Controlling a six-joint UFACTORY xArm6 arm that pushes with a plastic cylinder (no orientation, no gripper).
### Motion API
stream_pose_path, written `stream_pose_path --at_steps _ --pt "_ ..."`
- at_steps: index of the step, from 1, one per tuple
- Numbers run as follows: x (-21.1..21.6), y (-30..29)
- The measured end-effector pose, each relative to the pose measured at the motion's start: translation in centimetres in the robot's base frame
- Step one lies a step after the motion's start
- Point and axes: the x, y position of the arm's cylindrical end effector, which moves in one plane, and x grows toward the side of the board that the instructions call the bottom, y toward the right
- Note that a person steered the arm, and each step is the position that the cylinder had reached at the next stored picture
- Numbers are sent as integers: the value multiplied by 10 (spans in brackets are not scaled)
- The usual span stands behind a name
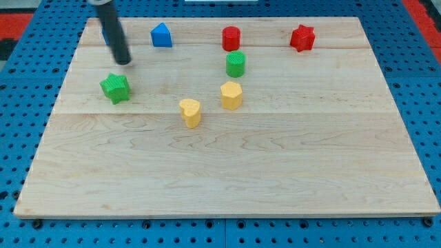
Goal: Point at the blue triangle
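Observation:
A blue block with a peaked, triangle-like top [160,35] sits near the view's top edge, left of centre. My dark rod comes down from the top left, and my tip [124,62] rests on the board to the left of and below that block, apart from it. A sliver of a second blue block [104,34] shows at the rod's left edge; the rod hides most of it and its shape cannot be made out. A green star [115,88] lies just below my tip, not touching it.
A red block [231,38] and a red star [302,38] lie along the top. A green block [236,64] sits below the red block, with a yellow block [231,95] under it and another yellow block [190,112] lower left. The wooden board [227,179] ends at blue pegboard.

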Motion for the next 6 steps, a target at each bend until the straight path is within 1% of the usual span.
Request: stream_pose_path --at_steps 1,2,3,4,5,6 --pt "-3 52" --pt "-4 64" --pt "-19 80" --pt "-38 82" --pt "-28 65" --pt "-22 65"
